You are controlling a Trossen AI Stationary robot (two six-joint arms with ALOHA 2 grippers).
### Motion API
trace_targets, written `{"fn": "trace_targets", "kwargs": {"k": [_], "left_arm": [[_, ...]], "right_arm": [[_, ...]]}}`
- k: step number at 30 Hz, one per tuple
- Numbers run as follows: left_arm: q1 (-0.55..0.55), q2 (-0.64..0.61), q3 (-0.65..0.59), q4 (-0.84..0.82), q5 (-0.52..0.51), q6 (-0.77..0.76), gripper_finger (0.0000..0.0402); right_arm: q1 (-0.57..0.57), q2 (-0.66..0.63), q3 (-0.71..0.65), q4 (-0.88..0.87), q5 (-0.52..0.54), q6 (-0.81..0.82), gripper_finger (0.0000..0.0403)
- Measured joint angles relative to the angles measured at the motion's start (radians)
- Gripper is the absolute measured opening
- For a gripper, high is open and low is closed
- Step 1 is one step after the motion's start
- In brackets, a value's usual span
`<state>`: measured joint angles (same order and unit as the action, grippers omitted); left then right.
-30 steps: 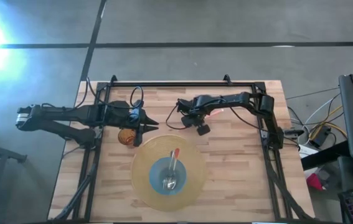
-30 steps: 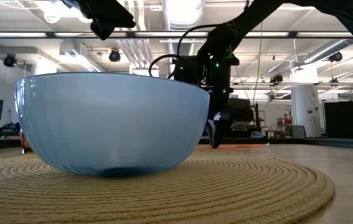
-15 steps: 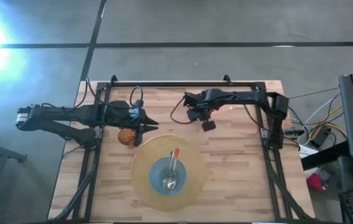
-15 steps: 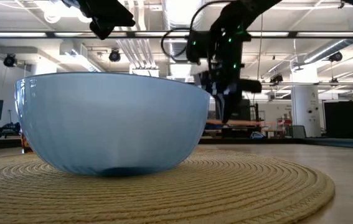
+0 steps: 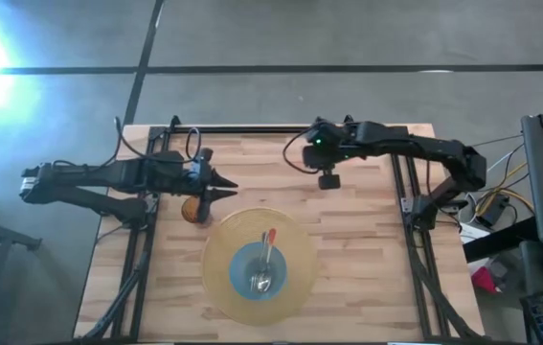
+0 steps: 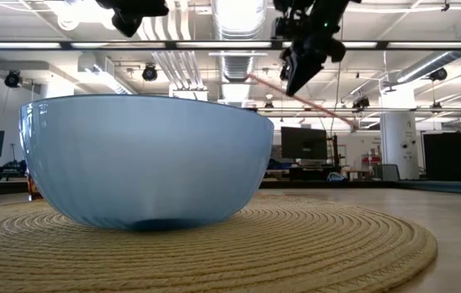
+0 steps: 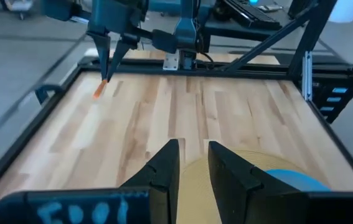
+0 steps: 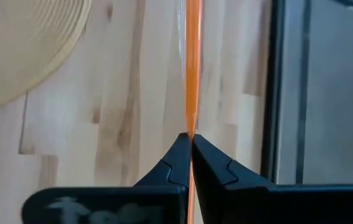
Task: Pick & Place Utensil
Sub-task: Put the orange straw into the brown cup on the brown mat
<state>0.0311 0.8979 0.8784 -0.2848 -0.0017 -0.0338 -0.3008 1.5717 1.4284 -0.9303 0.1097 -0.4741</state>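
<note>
The right tool point(image 8: 190, 144) is pinched on a thin orange utensil point(image 8: 193, 68), holding it up off the tabletop point(image 5: 367, 240) near the back edge, well apart from the bowl point(image 5: 258, 267). In the low view the utensil point(image 6: 299, 98) sticks out on both sides of the tool, so the grip appears to sit near the middle.

The blue bowl rests on a round woven mat point(image 5: 221, 273) at the front centre and already holds a spoon point(image 5: 263, 264) with a red-tipped handle. The left tool point(image 5: 221, 187) hangs just beyond the mat's back-left edge, beside a small orange-brown item point(image 5: 191, 210) — its fingers point(image 7: 164, 168) stand slightly apart and hold nothing.

Judgement: the step in hand is the carry to the bowl. Done well, it keeps the pinch firm, since a thin handle could pivot. The free ends need height to pass the bowl's rim, and the path should stay wide of the left tool. Release is best made low over the bowl, beside the spoon — not onto it.
</note>
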Motion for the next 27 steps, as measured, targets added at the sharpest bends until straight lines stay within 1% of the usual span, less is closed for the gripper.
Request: {"fn": "trace_targets", "kwargs": {"k": [6, 9, 13, 17, 21, 27], "left_arm": [[0.0, -0.006, 0.0, 0.0, 0.0, 0.101, 0.0078], [0.0, -0.001, 0.0, 0.001, 0.014, 0.112, 0.0078], [0.0, 0.0, -0.028, 0.025, 0.044, 0.119, 0.0078], [-0.001, -0.002, -0.08, 0.137, 0.045, 0.115, 0.0078], [-0.001, -0.001, -0.13, 0.264, 0.045, 0.111, 0.0078], [0.0, 0.0, -0.175, 0.349, 0.045, 0.112, 0.0078]], "right_arm": [[0.008, -0.083, -0.001, 0.015, -0.003, 0.058, 0.0008], [0.024, -0.109, -0.011, 0.035, -0.012, 0.08, 0.0008], [0.046, -0.15, -0.041, 0.055, -0.06, 0.087, 0.0008], [0.066, -0.185, -0.091, 0.078, -0.066, 0.113, 0.0008], [0.081, -0.235, -0.16, 0.172, -0.07, 0.132, 0.0008], [0.092, -0.297, -0.272, 0.356, -0.135, 0.168, 0.0008]]}}
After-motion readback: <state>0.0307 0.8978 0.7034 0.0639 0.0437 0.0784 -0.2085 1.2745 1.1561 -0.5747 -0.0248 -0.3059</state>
